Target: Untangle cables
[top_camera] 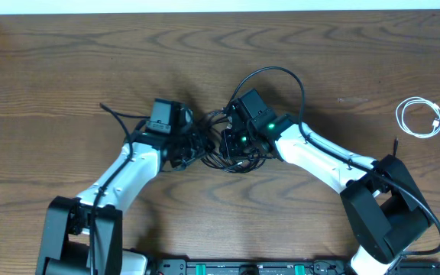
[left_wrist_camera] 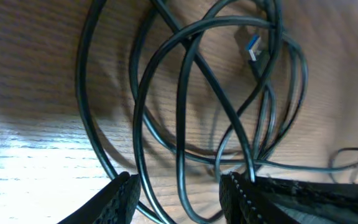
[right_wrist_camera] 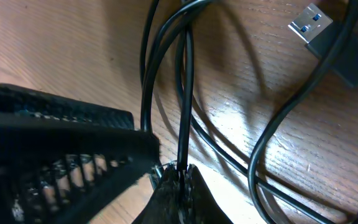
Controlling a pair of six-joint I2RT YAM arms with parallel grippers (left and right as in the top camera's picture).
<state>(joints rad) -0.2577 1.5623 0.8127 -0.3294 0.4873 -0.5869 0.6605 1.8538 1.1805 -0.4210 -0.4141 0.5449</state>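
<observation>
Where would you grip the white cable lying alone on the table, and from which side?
Probably on the outer arc of the white cable, away from its plug ends, coming straight down and straddling the strand. It lies flat in a small open coil, apart from the tangled black cables, so nothing blocks a top approach.

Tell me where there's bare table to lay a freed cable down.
Bare table lies left of the left gripper, all along the far edge, and between the right arm and the coiled white cable. It is crowded in the middle, where the black cables tangle between the left gripper and the right gripper.
</observation>
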